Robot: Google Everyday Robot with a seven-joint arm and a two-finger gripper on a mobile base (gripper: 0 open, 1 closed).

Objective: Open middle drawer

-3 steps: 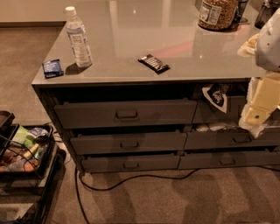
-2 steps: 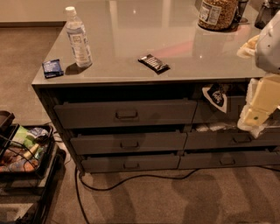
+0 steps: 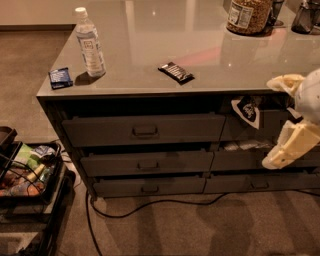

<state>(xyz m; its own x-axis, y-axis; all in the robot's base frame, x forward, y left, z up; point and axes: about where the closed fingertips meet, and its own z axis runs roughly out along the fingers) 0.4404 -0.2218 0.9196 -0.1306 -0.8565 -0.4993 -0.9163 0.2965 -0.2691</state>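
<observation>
The middle drawer (image 3: 147, 162) is a wide dark grey drawer in the left column of the cabinet, with a small dark pull (image 3: 148, 165) at its centre. Its front stands slightly out, with a dark gap above it. A taller drawer (image 3: 144, 130) is above it and a slimmer one (image 3: 149, 186) below. My gripper (image 3: 270, 122) is at the right edge of the camera view, in front of the right column of drawers and well to the right of the pull. Its cream fingers (image 3: 292, 145) stand apart, open and holding nothing.
On the glossy grey cabinet top (image 3: 200, 60) stand a water bottle (image 3: 90, 42), a small blue packet (image 3: 60, 78), a dark snack bar (image 3: 176, 72) and a jar (image 3: 248, 15). A black cable (image 3: 150, 205) lies on the carpet. A low cart (image 3: 27, 175) holding items stands at the left.
</observation>
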